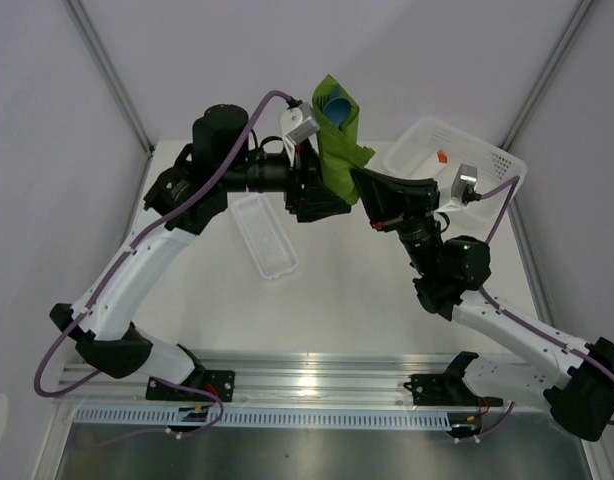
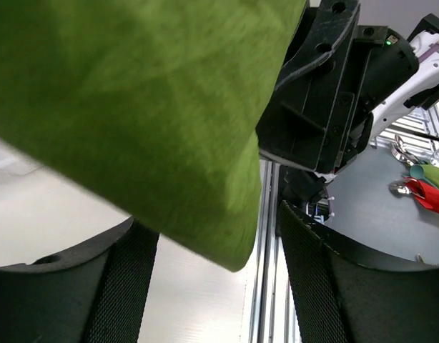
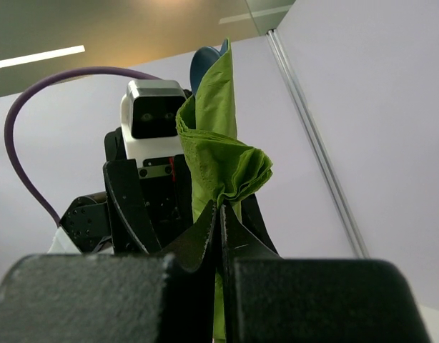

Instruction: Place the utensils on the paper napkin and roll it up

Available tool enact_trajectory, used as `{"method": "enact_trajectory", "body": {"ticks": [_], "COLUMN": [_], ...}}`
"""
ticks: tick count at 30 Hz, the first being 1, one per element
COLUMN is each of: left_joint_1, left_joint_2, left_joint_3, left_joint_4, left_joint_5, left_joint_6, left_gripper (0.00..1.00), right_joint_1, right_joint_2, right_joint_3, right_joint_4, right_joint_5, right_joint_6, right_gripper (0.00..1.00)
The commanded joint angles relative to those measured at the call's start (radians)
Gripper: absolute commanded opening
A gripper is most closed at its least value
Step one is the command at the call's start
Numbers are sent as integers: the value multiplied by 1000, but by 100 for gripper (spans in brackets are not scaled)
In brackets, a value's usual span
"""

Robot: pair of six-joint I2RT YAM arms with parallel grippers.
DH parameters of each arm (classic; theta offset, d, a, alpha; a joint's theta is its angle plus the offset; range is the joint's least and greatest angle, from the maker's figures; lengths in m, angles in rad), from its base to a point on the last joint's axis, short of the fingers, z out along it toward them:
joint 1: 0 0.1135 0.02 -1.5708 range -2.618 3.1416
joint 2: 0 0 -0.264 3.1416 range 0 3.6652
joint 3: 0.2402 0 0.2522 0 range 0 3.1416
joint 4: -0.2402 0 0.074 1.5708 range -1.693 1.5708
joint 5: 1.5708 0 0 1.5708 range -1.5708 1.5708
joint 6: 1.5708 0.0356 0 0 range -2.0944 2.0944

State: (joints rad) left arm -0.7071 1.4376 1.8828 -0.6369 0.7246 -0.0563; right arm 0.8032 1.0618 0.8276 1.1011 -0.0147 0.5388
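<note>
The paper napkin [image 1: 341, 140] is off the table, held up in the air between the two arms at the far side, already wrapped into a loose, crumpled bundle with the rounded blue ends of the utensils [image 1: 337, 103] poking out of its top. The right gripper [image 3: 219, 227] has its fingers pressed together on the bundle's lower end, and in the right wrist view the napkin rises straight out of that pinch, so its long axis runs roughly upright, away from the right fingertips. The left gripper [image 2: 216, 286] faces it from the other side, just beside the right one. Its fingers [image 2: 126, 286] stand wide apart, with the napkin's lower edge hanging down into the gap between them and nothing clamped (the sheet fills most of the left wrist view, so how close it hangs to either finger is hard to tell). The right arm alone seems to carry the bundle, while the left is equally near and already straddles it. Any next squeeze or tightening would probably come from the left fingers closing across the roll's width, at right angles to its upright axis, above or beside the right gripper's pinch.
</note>
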Motion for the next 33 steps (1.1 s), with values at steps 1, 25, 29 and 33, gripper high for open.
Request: {"method": "enact_trajectory", "body": {"ticks": [1, 25, 29, 33], "left_joint_1": [-6, -5, -5, -3], "left_joint_2": [7, -34, -52, -51], "left_joint_3": [53, 0, -20, -25], "left_joint_4": [37, 2, -17, -20], "left_joint_5": [42, 12, -2, -14], "left_joint_6": [-31, 7, 38, 47], "left_gripper": [69, 1, 1, 1], "right_joint_1": [8, 13, 5, -9], "right_joint_2": [10, -37, -134, -184], "right_joint_3": [44, -16, -30, -51], "right_joint_4": [80, -29, -196, -241], "right_joint_5": [-16, -31, -16, 15], "right_joint_6": [16, 9, -72, -100], "right_gripper": [0, 20, 44, 30]}}
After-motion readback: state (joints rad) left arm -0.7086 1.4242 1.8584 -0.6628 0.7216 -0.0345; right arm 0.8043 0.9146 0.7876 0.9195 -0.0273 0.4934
